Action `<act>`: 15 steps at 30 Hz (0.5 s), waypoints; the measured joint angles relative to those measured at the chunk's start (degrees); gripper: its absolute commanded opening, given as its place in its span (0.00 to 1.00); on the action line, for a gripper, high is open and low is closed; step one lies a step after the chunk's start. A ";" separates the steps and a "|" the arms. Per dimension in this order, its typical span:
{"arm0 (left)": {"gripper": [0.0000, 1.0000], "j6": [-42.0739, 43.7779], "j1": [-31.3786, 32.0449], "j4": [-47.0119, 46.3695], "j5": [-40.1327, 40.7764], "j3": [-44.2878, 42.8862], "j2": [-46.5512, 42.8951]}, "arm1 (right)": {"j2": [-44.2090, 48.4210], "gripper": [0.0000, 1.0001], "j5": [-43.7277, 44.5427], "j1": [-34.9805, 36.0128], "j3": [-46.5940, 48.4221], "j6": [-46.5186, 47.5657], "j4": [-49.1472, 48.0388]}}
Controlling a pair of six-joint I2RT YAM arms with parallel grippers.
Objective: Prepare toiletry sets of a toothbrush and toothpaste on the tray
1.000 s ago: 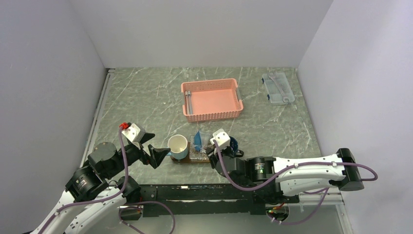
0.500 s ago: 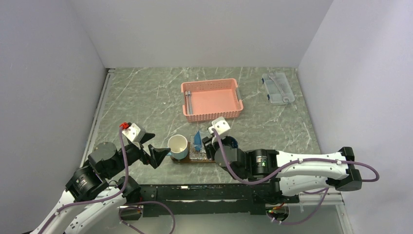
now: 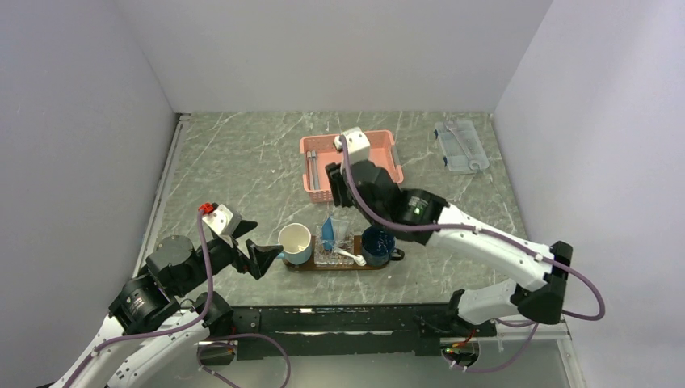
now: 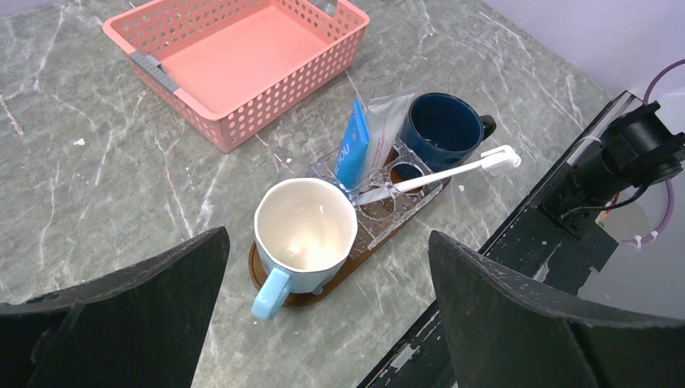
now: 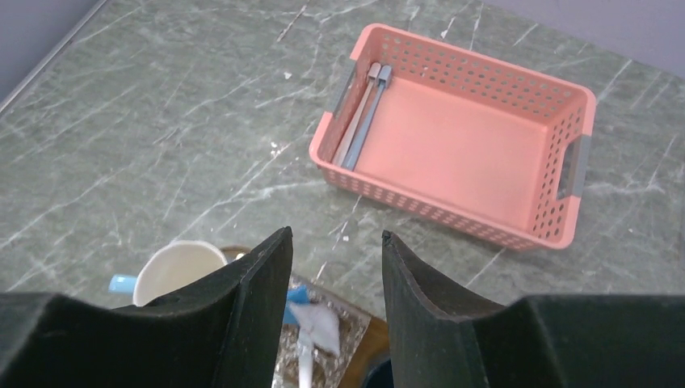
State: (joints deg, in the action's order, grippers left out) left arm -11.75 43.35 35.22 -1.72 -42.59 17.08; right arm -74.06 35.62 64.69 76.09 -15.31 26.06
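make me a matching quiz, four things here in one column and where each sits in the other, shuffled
Things:
1 white mug
2 blue mug
3 toothpaste
4 basket

Places, as the top view shows them:
a on the table beyond the tray
b left end of the tray
c upright between the two mugs
d right end of the tray

Pairs: 1-b, 2-d, 3-c, 4-a
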 measured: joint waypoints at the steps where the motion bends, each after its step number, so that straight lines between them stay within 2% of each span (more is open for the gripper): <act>1: 0.99 0.00 0.00 0.00 -0.09 0.00 0.00 | -1.33 0.46 -1.97 -1.66 1.42 0.17 0.46; 7: 0.99 -0.02 -0.04 0.02 -0.37 0.00 0.04 | -12.44 0.47 -12.52 -10.71 11.89 0.35 4.59; 15: 0.99 0.00 -0.04 0.15 -0.37 0.00 0.66 | -25.90 0.49 -23.87 -18.16 21.35 0.79 8.74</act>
State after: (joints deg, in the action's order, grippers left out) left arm -11.75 43.31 35.38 -2.09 -42.59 17.74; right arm -99.96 11.75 46.52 97.45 -14.52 34.81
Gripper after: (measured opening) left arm 0.994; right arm 0.485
